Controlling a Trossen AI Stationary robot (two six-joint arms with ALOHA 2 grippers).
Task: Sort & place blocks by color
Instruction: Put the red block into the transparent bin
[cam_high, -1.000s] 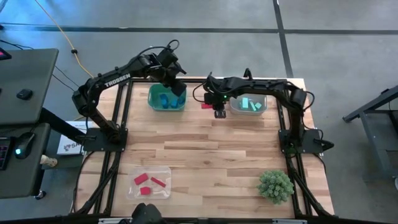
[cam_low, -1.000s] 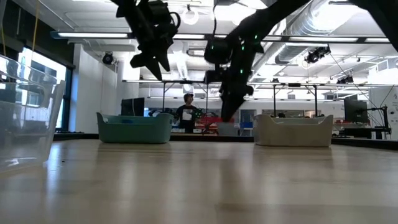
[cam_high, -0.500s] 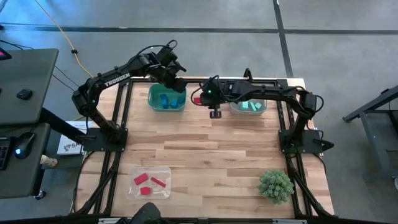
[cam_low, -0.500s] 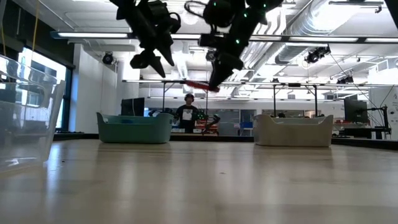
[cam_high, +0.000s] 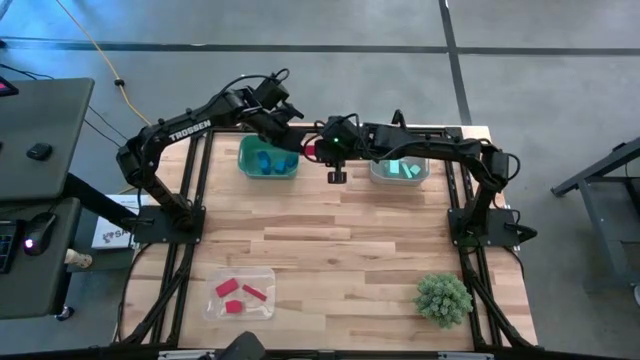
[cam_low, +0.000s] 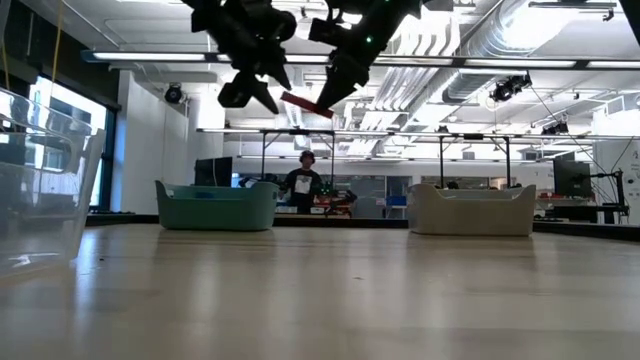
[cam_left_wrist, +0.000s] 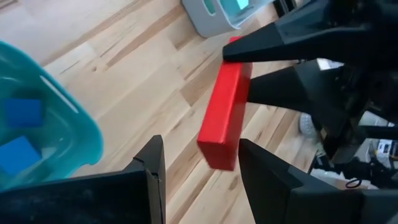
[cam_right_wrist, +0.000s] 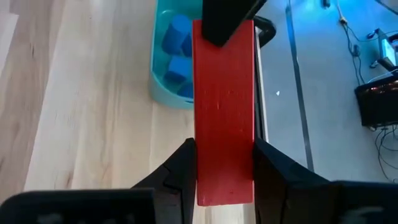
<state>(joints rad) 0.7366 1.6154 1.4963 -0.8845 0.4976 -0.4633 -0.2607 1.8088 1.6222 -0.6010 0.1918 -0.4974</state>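
A red bar block (cam_right_wrist: 224, 106) is up in the air between the two far bins, and my right gripper (cam_right_wrist: 224, 146) is shut on it. My left gripper (cam_left_wrist: 200, 146) is open and faces it over the teal bin's (cam_high: 268, 158) right end. Its fingers stand on either side of the bar's free end (cam_left_wrist: 217, 152). Blue blocks (cam_left_wrist: 18, 134) lie in the teal bin. Light teal blocks lie in the pale bin (cam_high: 400, 168). Red blocks lie in the clear tray (cam_high: 240, 293). My right gripper pinches the red bar between its two fingers (cam_right_wrist: 183, 168), which press on the bar's long side faces at one end (cam_left_wrist: 239, 53). The fingers come from the table's right. The bar reaches out past the fingertips toward my left gripper, tilted and lifted clear (cam_low: 300, 103).
A spiky green ball (cam_high: 443, 298) sits near the table's near right corner. The clear tray is at the near left, and bare wood lies between them and the far bins. A person (cam_low: 303, 180) stands in the room beyond the table.
My right gripper has risen from low over the table between the two far bins and moved left toward my left gripper, carrying the red bar. The bar has gone from a little above the table to well clear of it. My left gripper has stayed over the teal bin.
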